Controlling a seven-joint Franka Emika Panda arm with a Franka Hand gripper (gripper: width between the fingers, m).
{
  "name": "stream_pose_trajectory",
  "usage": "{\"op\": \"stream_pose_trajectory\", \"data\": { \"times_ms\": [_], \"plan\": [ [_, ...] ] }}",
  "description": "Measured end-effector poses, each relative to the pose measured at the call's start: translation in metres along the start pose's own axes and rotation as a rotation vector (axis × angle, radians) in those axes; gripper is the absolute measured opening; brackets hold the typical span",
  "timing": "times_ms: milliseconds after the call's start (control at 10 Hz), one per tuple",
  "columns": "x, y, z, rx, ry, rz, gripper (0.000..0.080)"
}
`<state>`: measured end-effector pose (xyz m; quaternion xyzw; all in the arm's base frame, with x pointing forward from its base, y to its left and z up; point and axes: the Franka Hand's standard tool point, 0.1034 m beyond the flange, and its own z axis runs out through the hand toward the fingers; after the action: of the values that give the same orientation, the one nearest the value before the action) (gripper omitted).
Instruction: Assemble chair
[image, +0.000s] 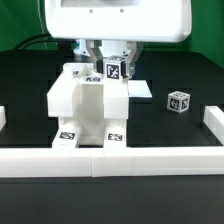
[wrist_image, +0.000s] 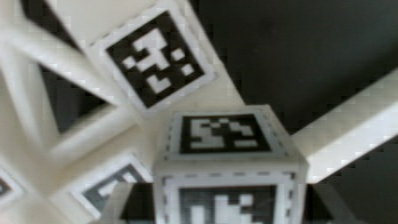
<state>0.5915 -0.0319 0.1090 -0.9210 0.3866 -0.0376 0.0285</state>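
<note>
The jaws (image: 113, 58) hung just above the top of the chair (image: 90, 108), and their fingers stood either side of a small tagged cube (image: 114, 70) at the chair's upper far edge. They pinched that cube between them. In the wrist view the same cube (wrist_image: 221, 160) filled the lower middle of the picture, one tag on its upper face and another on the face below, with a white slotted panel (wrist_image: 71, 110) of the chair running beside it and a larger tag (wrist_image: 160, 55) on that panel.

The chair stood on the dark surface (image: 160, 125), left of centre in the exterior view. It was a boxy white stack, with two block legs at the near side, each carrying a tag low on its front. Its near legs stood just behind the long low white rail (image: 110, 160) that crossed the near edge of the work area.

To the right of the chair, well apart from it, a loose white cube (image: 178, 101) with tags on its faces sat alone on the surface. A flat white piece (image: 139, 88) lay behind the chair on its right. The robot's white body (image: 118, 20) filled the far top.
</note>
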Motion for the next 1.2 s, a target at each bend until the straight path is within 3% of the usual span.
{"op": "stream_pose_trajectory", "data": {
  "times_ms": [300,600,700,800,900,1000,1200],
  "plan": [
    [-0.0007,0.0019,-0.0004,-0.007,-0.011,0.228,0.0284],
    [-0.0012,0.0024,0.0003,-0.007,-0.012,0.257,0.0284],
    [-0.0015,0.0015,-0.0001,-0.007,-0.014,0.215,0.0529],
    [-0.0011,-0.0017,-0.0027,-0.004,-0.015,0.130,0.0529],
    [0.0005,-0.0038,-0.0046,0.006,-0.013,-0.034,0.0611],
    [0.0040,-0.0016,-0.0050,0.017,-0.014,-0.089,0.0611],
    [0.0038,-0.0006,-0.0042,0.012,-0.013,-0.184,0.0648]
  ]
}}
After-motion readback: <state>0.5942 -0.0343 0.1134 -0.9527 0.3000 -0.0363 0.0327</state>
